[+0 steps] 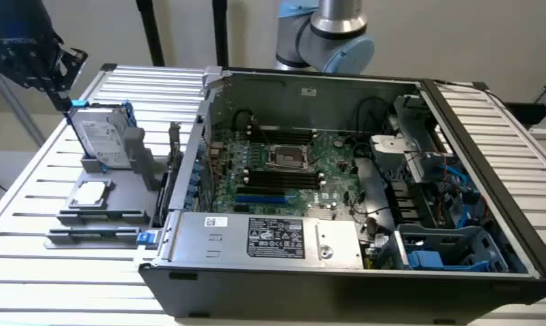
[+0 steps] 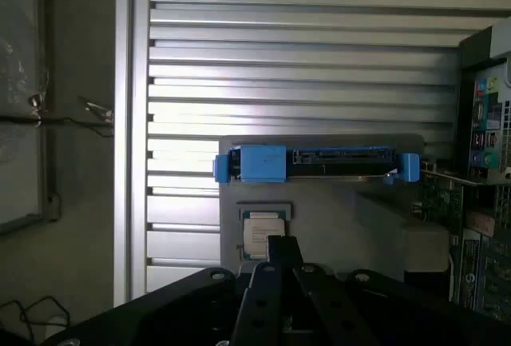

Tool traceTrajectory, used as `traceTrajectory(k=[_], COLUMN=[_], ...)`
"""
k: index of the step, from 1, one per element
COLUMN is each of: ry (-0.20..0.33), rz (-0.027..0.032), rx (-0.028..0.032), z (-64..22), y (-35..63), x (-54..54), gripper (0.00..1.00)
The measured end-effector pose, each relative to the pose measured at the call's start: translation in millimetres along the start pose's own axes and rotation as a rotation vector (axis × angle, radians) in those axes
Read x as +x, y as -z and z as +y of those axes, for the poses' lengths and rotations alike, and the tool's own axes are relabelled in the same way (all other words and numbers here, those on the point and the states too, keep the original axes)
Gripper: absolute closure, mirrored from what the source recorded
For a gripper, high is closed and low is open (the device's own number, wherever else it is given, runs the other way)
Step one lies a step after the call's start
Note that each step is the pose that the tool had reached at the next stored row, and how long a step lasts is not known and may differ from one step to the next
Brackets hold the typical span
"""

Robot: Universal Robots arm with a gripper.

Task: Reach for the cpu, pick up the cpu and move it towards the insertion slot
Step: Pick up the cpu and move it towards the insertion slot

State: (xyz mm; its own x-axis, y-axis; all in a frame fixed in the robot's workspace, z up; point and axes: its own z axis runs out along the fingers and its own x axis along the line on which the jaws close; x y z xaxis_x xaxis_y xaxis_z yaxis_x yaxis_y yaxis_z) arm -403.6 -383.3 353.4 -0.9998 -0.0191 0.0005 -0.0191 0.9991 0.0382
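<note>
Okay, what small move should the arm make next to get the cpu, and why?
Probably ease down toward the cpu. It lies flat on the grey holder, while the gripper hangs well above it, near the top of the upright hard drive.

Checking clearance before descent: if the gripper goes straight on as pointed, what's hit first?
Probably the cpu in its grey holder: the wrist view has the gripper lined up over its edge. Depth is unclear; in the exterior view it hangs near the top corner of the hard drive.

Probably a robotics lab (open computer [image 1: 327,295], slatted bench [image 1: 64,272])
</note>
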Motion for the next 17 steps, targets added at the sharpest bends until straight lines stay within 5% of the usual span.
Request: traceTrajectory(k=[17], ry=[0.000], rz=[0.0000], rx=[0.0000], z=[-4.6], y=[-0.8], x=[0.9], gripper=[0.89])
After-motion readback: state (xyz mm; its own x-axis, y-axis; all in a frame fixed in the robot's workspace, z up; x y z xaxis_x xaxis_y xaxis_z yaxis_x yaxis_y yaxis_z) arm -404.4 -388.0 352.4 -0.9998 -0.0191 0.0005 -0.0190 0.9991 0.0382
